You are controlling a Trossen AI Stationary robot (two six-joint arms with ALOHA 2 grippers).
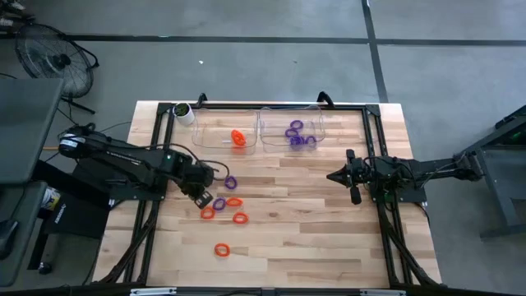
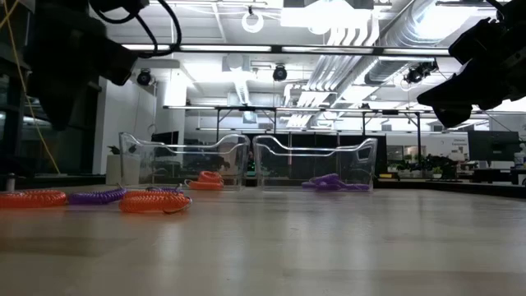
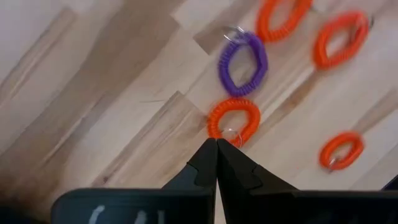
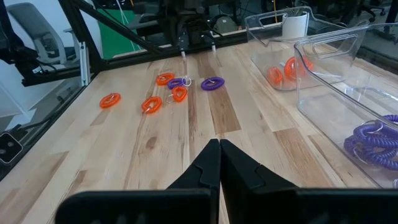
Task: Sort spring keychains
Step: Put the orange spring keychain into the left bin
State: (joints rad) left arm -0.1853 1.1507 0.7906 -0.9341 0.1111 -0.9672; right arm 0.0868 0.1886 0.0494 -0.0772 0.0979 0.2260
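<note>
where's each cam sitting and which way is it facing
High: overhead, straight down on table; both arms, left gripper, right gripper.
Low: table height, level toward bins; arms overhead.
Left wrist: down past shut fingers at orange keychain.
Right wrist: across table past shut fingers toward loose keychains.
Shared: purple bin in high and low.

orange-red and purple spring keychains (image 1: 223, 202), pale striped wooden table (image 1: 312, 238), clear bins (image 1: 226, 127), black arms (image 1: 131, 160)
</note>
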